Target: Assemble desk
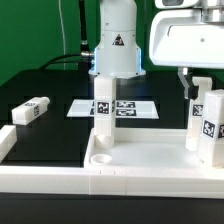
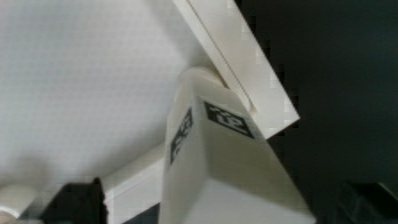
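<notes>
The white tabletop (image 1: pixel 150 152) lies at the front with its raised rim up. One white tagged leg (image 1: pixel 102 105) stands upright at its far corner on the exterior view's left. A second leg (image 1: pixel 210 128) stands upright at the corner on the exterior view's right. My gripper (image 1: pixel 196 88) hangs over this leg's top, open, with its fingers apart from the leg. In the wrist view that leg (image 2: pixel 222 165) fills the space between my gripper's (image 2: pixel 217 208) jaws, next to the tabletop's rim (image 2: pixel 231 55). A third leg (image 1: pixel 30 110) lies loose on the black table.
The marker board (image 1: pixel 135 108) lies flat behind the tabletop, before the arm's white base (image 1: pixel 117 45). A long white border rail (image 1: pixel 40 182) runs along the front and up the exterior view's left side.
</notes>
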Controlling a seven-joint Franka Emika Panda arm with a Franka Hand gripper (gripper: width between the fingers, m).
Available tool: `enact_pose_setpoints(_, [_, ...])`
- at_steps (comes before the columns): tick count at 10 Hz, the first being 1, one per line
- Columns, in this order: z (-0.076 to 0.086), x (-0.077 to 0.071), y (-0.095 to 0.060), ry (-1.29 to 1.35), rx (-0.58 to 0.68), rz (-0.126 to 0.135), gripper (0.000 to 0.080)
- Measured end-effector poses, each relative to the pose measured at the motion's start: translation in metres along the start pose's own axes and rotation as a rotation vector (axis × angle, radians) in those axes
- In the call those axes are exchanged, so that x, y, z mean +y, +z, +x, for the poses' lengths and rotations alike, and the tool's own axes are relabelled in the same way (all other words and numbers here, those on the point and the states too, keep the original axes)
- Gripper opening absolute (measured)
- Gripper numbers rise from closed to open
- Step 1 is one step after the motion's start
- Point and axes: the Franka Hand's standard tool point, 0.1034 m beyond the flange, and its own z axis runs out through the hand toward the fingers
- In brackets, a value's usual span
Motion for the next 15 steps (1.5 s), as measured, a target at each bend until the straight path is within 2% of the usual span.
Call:
enact_pose_setpoints(4, [0.0,0.0027,0.0029,-0.409,-0.005,-0.003,0.0648])
enact_pose_setpoints(5, [0.0005,0.0044,0.0038,-0.493,-0.007,-0.008,0.0648])
enact_pose_setpoints(6, [0.0004,0.0039,0.0035,-0.608,-0.003,-0.025,0.0648])
enact_pose_setpoints(8, [0.0005,0.0009,0.0021,-0.687,0.002,-0.034,0.0648])
enact_pose_setpoints(9, [0.001,0.0019,0.0024,-0.687,0.001,-0.034,0.0515])
enact_pose_setpoints(10, [0.0012,0.0023,0.0026,-0.685,0.001,-0.034,0.0515])
enact_pose_setpoints(11, [0.0011,0.0024,0.0027,-0.685,0.001,-0.034,0.0364])
enact_pose_setpoints(12, [0.001,0.0023,0.0029,-0.681,0.0,-0.034,0.029])
enact_pose_setpoints(15, [0.0009,0.0022,0.003,-0.625,0.001,-0.032,0.029])
